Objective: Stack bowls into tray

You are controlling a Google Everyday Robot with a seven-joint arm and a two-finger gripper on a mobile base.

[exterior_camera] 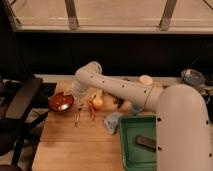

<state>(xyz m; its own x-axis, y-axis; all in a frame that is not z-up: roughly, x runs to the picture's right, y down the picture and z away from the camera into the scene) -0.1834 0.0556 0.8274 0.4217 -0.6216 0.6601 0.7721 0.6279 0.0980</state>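
pincer [71,94] at orange-red bowl [60,102] | left table [75,145] edge | tray [123,146] well apart

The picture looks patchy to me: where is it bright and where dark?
Camera view: brightest behind the rails up top, near black below; the wooden table warmly lit; the white arm glows pale above the gripper at the orange-red round bowl; the green plastic tray shows no glare.

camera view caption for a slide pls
Gripper beside the orange-red bowl on the wooden table; green tray holds no bowl yet.
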